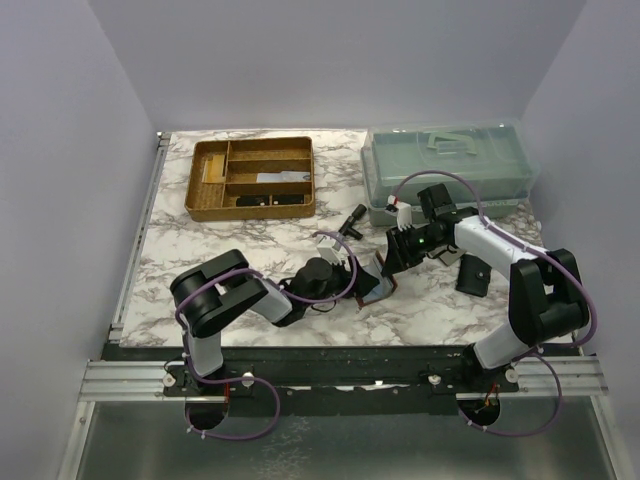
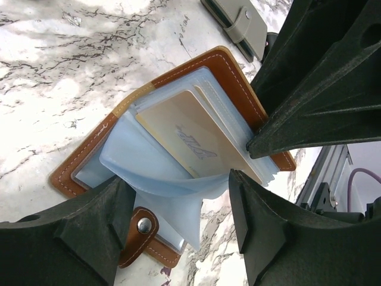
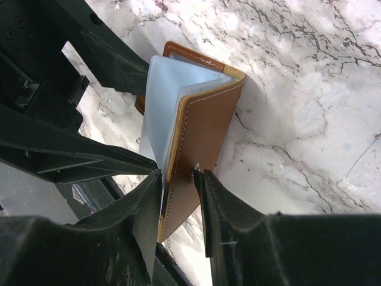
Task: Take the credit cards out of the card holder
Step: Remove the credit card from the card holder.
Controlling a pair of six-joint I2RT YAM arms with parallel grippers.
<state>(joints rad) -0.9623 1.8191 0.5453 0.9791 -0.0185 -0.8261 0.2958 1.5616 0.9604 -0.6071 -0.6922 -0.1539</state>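
Your right gripper pinched card holder at its near end, one finger on each side of brown leather cover. You held that cover raised, together with inner pages. White stitching ran along cover's edge. Small metal stud sat on cover, just beside your right finger. Pale blue plastic sleeves fanned out left of cover. Left gripper came in from holder's left, fingers spread, tips at sleeves; contact unclear. Marble table lay right of holder.

Reddish-brown card holder, tan credit card
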